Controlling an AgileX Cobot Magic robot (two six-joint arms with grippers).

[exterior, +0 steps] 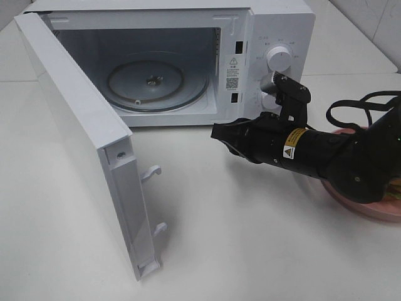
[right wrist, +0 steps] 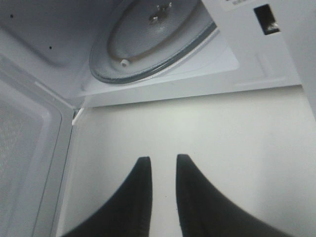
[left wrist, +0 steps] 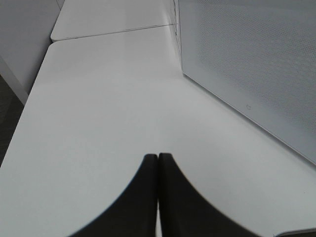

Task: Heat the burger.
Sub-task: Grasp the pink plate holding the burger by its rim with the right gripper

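While the microwave door [exterior: 75, 125] stands wide and the turntable [exterior: 156, 84] lies bare, you are at the fetching step. Your right hand [right wrist: 163, 159] hangs before the cavity, narrowly parted, empty; the left hand [left wrist: 158, 157] is closed. The burger [exterior: 395, 187] sits on its pink plate [exterior: 376, 212] far right, mostly behind your right arm: swing round, widen, take the plate.

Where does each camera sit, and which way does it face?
Exterior high: mounted above, looking down at the open white microwave on the white table; the black right arm shows.
Left wrist: on the left arm, facing along the table; the shut black left hand shows.
Right wrist: on the right arm, facing the round glass turntable; the parted right hand shows.
Shared: the high and right wrist views both show the turntable.
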